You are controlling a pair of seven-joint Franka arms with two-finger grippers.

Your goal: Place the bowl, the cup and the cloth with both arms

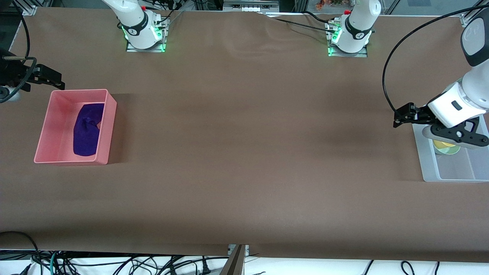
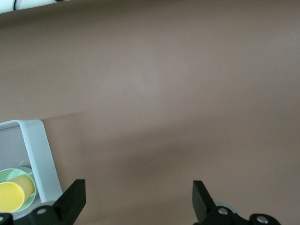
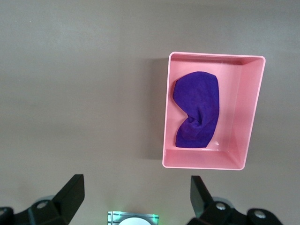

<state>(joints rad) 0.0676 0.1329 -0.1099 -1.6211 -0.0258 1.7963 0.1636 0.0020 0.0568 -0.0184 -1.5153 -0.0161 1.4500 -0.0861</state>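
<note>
The purple cloth (image 1: 88, 130) lies bundled in a pink bin (image 1: 107, 126) at the right arm's end of the table; both also show in the right wrist view, the cloth (image 3: 199, 110) and the bin (image 3: 248, 112). The yellow cup (image 1: 442, 144) sits in the mint-green bowl (image 1: 452, 150), inside a light-blue tray (image 1: 428, 168) at the left arm's end. In the left wrist view the cup (image 2: 11, 196) and bowl (image 2: 16, 174) sit inside the tray's rim (image 2: 40, 154). My left gripper (image 1: 402, 114) (image 2: 138, 199) is open and empty over the table beside the tray. My right gripper (image 1: 57, 81) (image 3: 136, 194) is open and empty over the table by the bin's corner.
Brown table cover (image 1: 244, 152) spans between bin and tray. The arm bases (image 1: 143, 30) (image 1: 351, 34) stand along the table's edge farthest from the front camera. The right arm's base plate shows in the right wrist view (image 3: 133, 219). Cables hang below the table's near edge (image 1: 114, 263).
</note>
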